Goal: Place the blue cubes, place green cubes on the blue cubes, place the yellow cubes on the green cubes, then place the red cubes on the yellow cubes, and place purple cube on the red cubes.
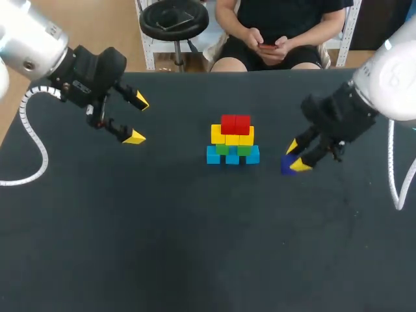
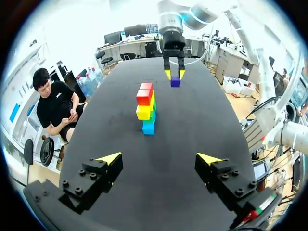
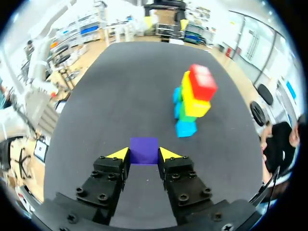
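Right wrist view: we see our right gripper (image 3: 143, 155) pinching the purple cube (image 3: 144, 148) between its yellow tips, one tip on each side. In the head view, that cube sits low over the table (image 1: 195, 247), to the right of the stack and apart from it. The stack stands mid-table: blue cubes (image 1: 232, 156) at the base, green cubes (image 1: 233, 149) on them, then yellow cubes (image 1: 232, 136), with red cubes (image 1: 235, 123) on top. Our left gripper (image 1: 137, 119) hangs spread wide and holds nothing, well off to the stack's left.

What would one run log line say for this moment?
stack: blue, green, yellow, red layers built | right gripper: shut on purple cube, beside stack | left gripper: open, empty | pending: purple cube on top
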`<act>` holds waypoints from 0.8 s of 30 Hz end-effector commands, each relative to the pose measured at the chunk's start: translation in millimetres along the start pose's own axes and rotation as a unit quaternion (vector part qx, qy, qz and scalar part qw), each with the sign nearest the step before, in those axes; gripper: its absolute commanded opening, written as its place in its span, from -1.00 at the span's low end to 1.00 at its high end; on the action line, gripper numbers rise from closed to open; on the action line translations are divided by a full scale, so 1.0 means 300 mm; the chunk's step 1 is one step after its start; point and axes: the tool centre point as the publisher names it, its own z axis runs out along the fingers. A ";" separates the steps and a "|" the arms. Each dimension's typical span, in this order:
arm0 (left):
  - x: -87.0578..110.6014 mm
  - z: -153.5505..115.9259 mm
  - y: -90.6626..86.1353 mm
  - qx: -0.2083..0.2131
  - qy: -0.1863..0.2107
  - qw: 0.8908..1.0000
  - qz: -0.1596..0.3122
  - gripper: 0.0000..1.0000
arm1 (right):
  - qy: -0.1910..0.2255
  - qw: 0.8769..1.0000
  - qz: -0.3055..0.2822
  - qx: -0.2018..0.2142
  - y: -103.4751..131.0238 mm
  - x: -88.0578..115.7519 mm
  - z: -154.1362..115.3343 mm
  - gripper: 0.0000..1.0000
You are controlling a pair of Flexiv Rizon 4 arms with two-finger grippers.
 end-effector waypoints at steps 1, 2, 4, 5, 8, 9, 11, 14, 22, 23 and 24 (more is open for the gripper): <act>0.003 0.000 0.001 0.000 -0.001 1.000 0.001 1.00 | 0.014 1.000 0.012 0.022 -0.014 -0.057 -0.064 -1.00; 0.003 0.000 0.001 0.000 -0.001 1.000 0.001 1.00 | 0.019 0.999 0.013 0.027 -0.030 -0.069 -0.075 -1.00; 0.003 0.000 0.001 0.000 -0.001 1.000 0.001 1.00 | 0.017 0.999 0.020 0.034 -0.061 -0.093 -0.091 -1.00; 0.003 0.000 0.001 0.000 -0.001 1.000 0.001 1.00 | 0.019 0.999 0.019 0.036 -0.073 -0.104 -0.097 -1.00; 0.003 0.000 0.001 0.000 -0.001 1.000 0.001 1.00 | 0.019 0.999 0.019 0.040 -0.108 -0.137 -0.107 -1.00; 0.003 0.000 0.001 0.000 -0.001 1.000 0.001 1.00 | 0.019 0.999 0.019 0.041 -0.119 -0.149 -0.108 -1.00; 0.003 0.000 0.001 0.000 -0.001 1.000 0.001 1.00 | 0.017 0.999 0.020 0.045 -0.141 -0.171 -0.115 -1.00; 0.003 0.000 0.001 0.000 -0.001 1.000 0.001 1.00 | 0.003 0.999 0.014 0.052 -0.169 -0.211 -0.129 -1.00; 0.003 0.000 0.001 0.000 -0.001 1.000 0.001 1.00 | -0.018 0.998 0.016 0.056 -0.241 -0.295 -0.122 -1.00; 0.003 0.000 0.001 0.000 -0.001 1.000 0.001 1.00 | -0.019 0.998 0.016 0.055 -0.246 -0.304 -0.114 -1.00; 0.003 0.000 0.001 0.000 -0.001 1.000 0.001 1.00 | -0.020 0.998 0.016 0.054 -0.251 -0.311 -0.104 -1.00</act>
